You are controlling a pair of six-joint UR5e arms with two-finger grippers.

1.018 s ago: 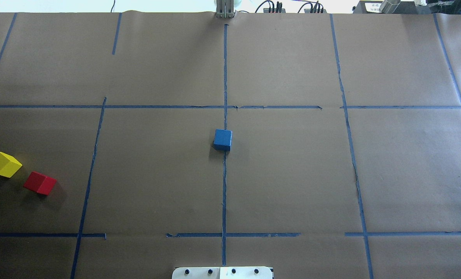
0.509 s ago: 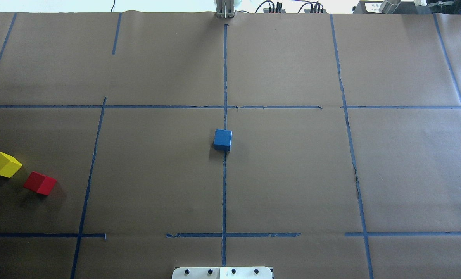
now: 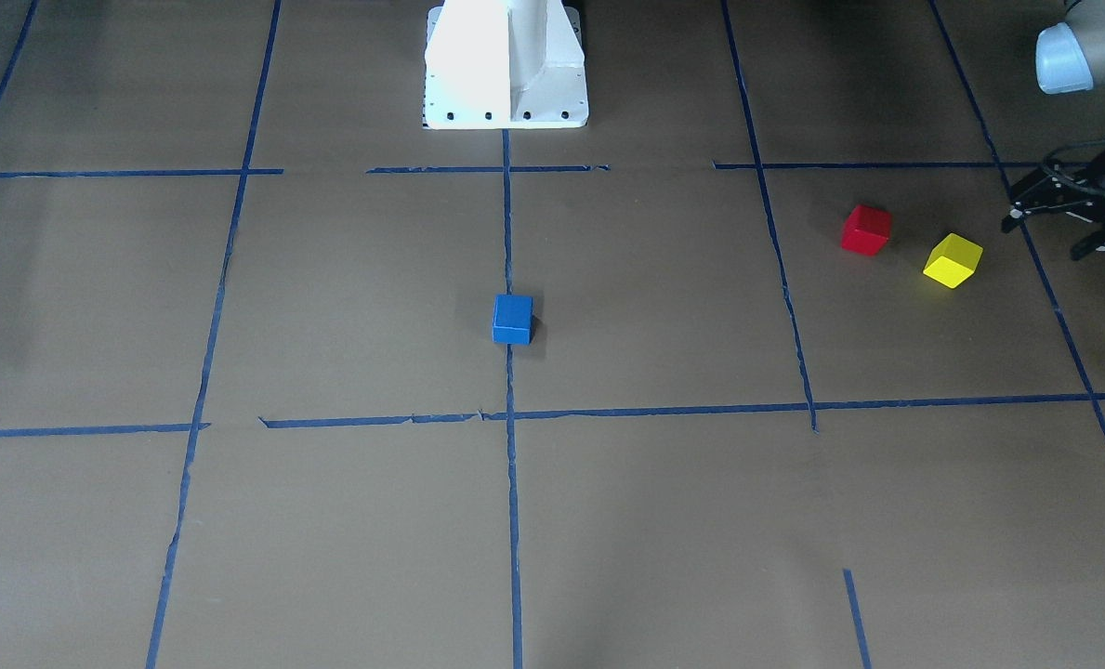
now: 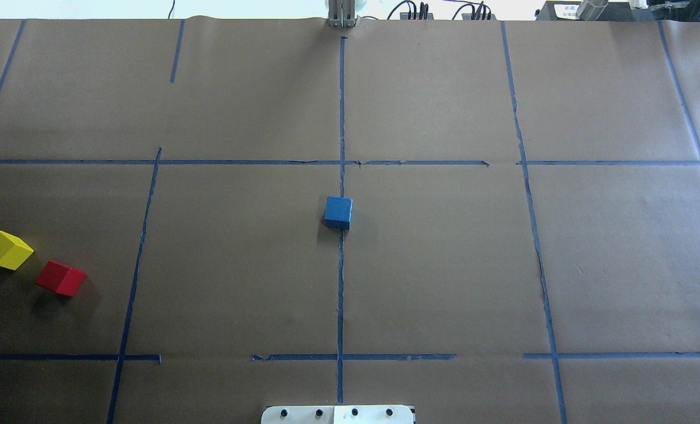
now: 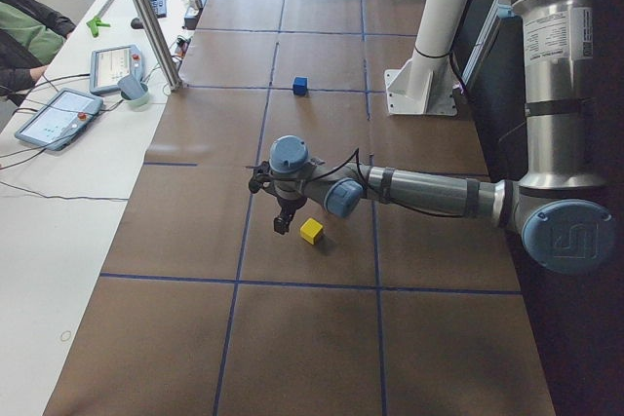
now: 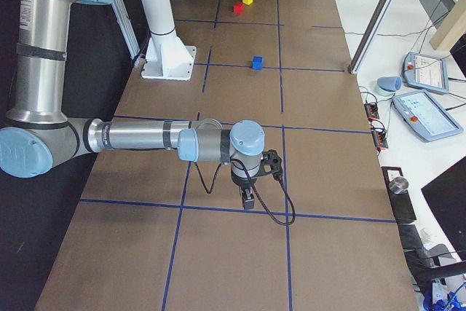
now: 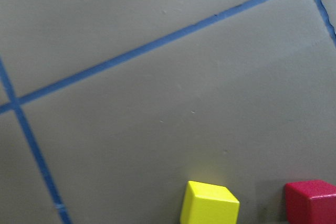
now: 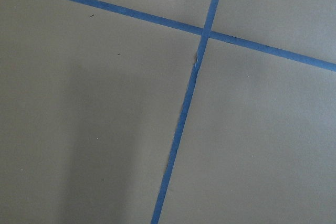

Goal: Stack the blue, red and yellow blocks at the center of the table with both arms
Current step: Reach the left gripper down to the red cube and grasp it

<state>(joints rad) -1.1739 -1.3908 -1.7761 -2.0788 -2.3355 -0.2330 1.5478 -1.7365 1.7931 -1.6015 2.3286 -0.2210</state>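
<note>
The blue block (image 4: 338, 212) sits on the centre tape line, and also shows in the front-facing view (image 3: 512, 319). The yellow block (image 4: 6, 250) and the red block (image 4: 61, 278) lie side by side at the table's far left. My left gripper (image 3: 1043, 240) hovers open and empty just outside the yellow block (image 3: 953, 260), with the red block (image 3: 866, 229) beyond it. The left wrist view shows the yellow block (image 7: 209, 203) and the red block (image 7: 311, 202) at its bottom edge. My right gripper (image 6: 247, 198) hangs low over bare table far right; it is open.
Brown paper with a blue tape grid (image 4: 341, 294) covers the table. The white robot base (image 3: 506, 65) stands at the near middle edge. Tablets and cables (image 6: 422, 92) lie on the side table across from the robot.
</note>
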